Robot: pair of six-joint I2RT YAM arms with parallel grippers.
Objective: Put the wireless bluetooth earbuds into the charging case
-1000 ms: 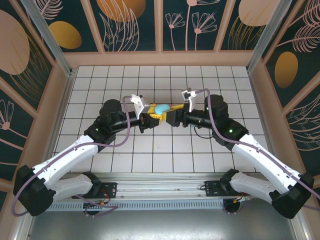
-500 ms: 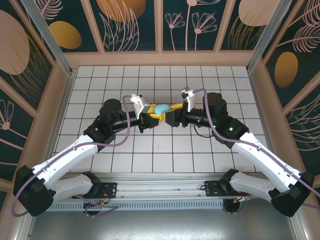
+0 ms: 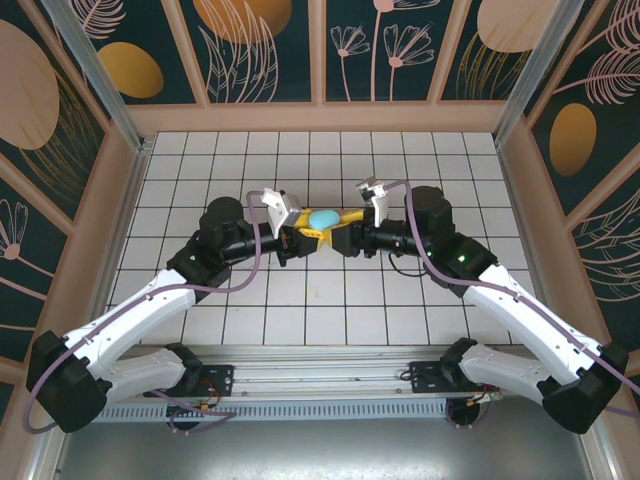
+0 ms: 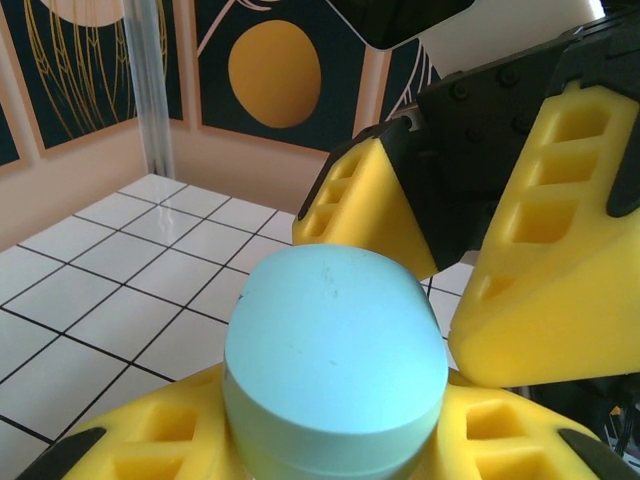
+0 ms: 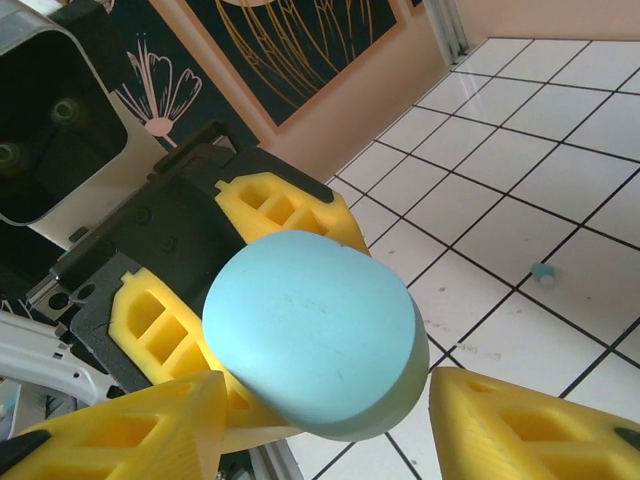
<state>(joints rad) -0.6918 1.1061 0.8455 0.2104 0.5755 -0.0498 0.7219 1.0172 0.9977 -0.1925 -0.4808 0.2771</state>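
The light blue oval charging case (image 3: 322, 217) hangs above the middle of the table with its lid down. My left gripper (image 3: 311, 226) is shut on it, one yellow finger (image 4: 130, 435) on each side of the case (image 4: 335, 350). My right gripper (image 3: 338, 224) faces it from the other side, and its jaws straddle the case (image 5: 305, 325). They stand open, with a gap left at the right finger (image 5: 530, 430). One tiny light blue earbud (image 5: 541, 271) lies on a floor tile beyond the case.
White tiled floor (image 3: 300, 160) is ringed by peach walls with dark flower panels (image 3: 260, 50). Both arms reach in from the near rail (image 3: 320, 400) and meet mid-table.
My right gripper's jaws have narrowed around the case and its wrist has edged slightly toward the left gripper. The left gripper and the case have held still.
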